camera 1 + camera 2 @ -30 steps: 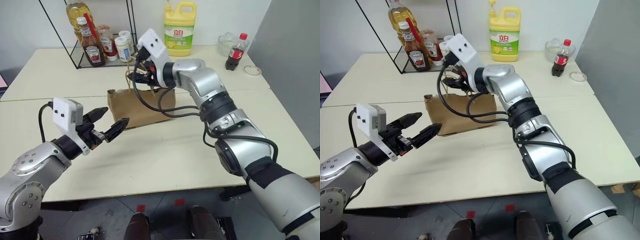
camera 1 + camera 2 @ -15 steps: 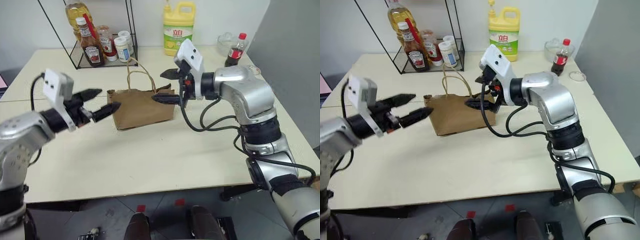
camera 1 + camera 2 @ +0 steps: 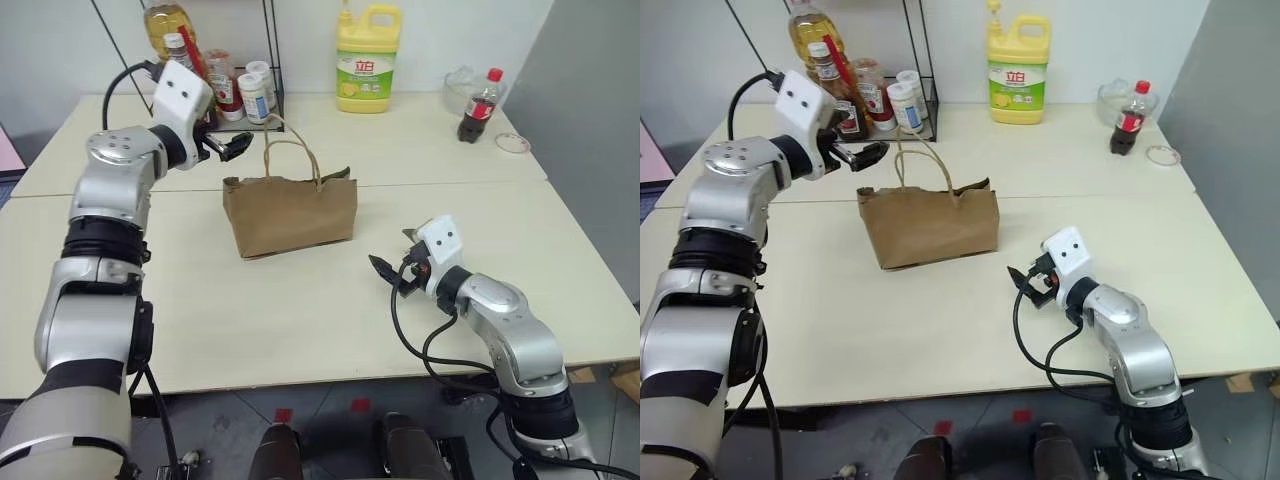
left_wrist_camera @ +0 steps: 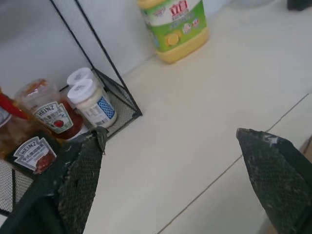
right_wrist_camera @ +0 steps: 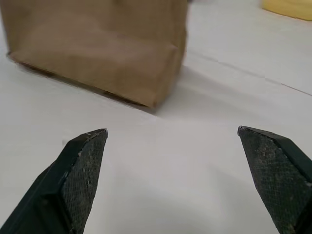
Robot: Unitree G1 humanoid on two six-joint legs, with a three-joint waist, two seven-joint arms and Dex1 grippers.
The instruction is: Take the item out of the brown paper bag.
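Fingers spread, the right gripper (image 3: 392, 268) hovers low over the table (image 3: 300, 320) at lower right of centre, empty. Mid-frame stands the brown paper bag (image 3: 290, 212), upright, handles up; its contents can't be seen. Upper left, the left gripper (image 3: 228, 148) gapes beside the wire rack (image 3: 205, 105) of ketchup bottles (image 3: 845, 110). Farther back: yellow detergent jug (image 3: 363, 58), cola bottle (image 3: 478, 105).

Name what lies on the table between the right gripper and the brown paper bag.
Nothing: a bare stretch of table separates the open right gripper from the brown paper bag, as the right wrist view shows plainly.
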